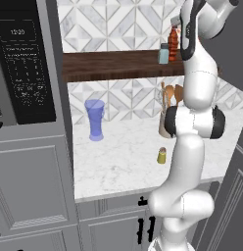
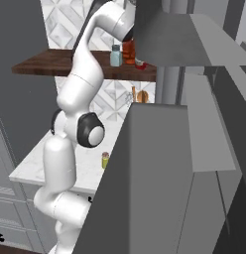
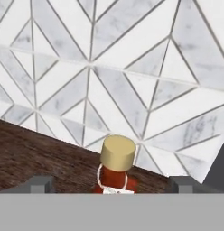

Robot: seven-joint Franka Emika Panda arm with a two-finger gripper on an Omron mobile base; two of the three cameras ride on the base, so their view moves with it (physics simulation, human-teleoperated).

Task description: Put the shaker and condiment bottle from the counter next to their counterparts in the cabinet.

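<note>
From the left base view, the olive-yellow shaker [image 1: 162,155] stands on the marble tabletop [image 1: 118,162]; the condiment bottle [image 1: 173,44] stands on the wooden shelf [image 1: 113,64] beside the pale blue-grey shaker [image 1: 164,54]. In the hand view, the gripper [image 3: 111,184] is spread wide around the bottle's tan cap [image 3: 118,153], not touching.

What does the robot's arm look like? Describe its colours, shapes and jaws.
The arm is glossy white, built of rounded, bulbous segments joined by dark grey-black joint rings and caps. No cables show, but there is small pale lettering on the black section at the hand end. In the hand view, the gripper ends in two small, blocky dark grey jaws.
</note>
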